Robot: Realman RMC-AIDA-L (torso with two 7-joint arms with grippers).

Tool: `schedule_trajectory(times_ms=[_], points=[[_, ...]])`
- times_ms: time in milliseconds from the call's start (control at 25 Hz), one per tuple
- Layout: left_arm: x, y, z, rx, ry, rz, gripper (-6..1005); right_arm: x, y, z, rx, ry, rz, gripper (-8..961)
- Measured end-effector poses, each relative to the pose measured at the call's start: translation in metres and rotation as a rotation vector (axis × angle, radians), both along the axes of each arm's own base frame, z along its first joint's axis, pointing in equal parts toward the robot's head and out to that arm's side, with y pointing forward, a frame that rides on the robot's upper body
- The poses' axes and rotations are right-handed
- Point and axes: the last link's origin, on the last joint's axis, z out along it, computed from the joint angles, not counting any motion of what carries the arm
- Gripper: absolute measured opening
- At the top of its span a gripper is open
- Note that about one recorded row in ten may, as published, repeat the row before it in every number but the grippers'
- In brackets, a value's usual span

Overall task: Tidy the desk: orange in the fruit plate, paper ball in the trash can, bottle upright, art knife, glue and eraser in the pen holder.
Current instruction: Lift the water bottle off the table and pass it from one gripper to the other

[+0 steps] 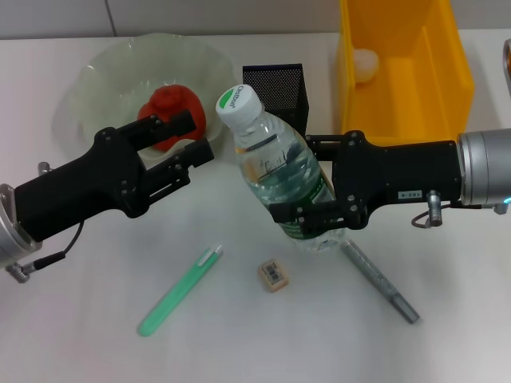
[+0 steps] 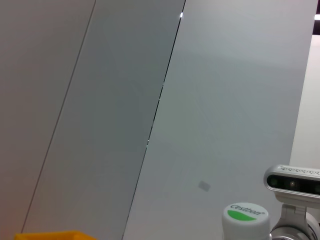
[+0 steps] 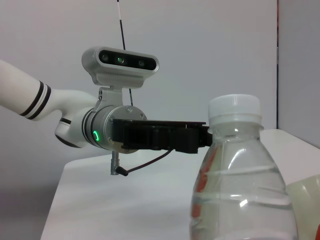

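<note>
The clear bottle [image 1: 279, 171] with its white cap [image 2: 245, 218] stands nearly upright, leaning slightly, above the table. My right gripper [image 1: 294, 177] is shut on its lower body. My left gripper [image 1: 201, 136] is open just left of the bottle, with nothing between its fingers; in the right wrist view the left gripper [image 3: 160, 137] sits behind the bottle [image 3: 240, 195]. The orange [image 1: 168, 110] lies in the pale green fruit plate [image 1: 104, 72]. The paper ball [image 1: 366, 64] is inside the yellow trash can [image 1: 399, 88]. On the table lie the eraser [image 1: 273, 275], a green art knife [image 1: 180, 291] and a grey glue stick [image 1: 382, 283]. The black mesh pen holder [image 1: 275, 86] stands behind the bottle.
The fruit plate is at the back left and the trash can at the back right, with the pen holder between them. The loose items lie along the front of the white table [image 1: 80, 335]. Both arms reach in low from the sides.
</note>
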Motion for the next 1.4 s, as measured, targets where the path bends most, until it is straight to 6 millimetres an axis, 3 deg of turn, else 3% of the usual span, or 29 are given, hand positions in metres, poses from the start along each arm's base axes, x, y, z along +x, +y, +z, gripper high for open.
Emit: schedule_trajectory(times_ms=[1400], points=[[-0.002, -0.001, -0.003, -0.003, 0.026, -0.002, 527, 0.013, -0.002, -0.016, -0.02, 0.07, -0.077, 762]])
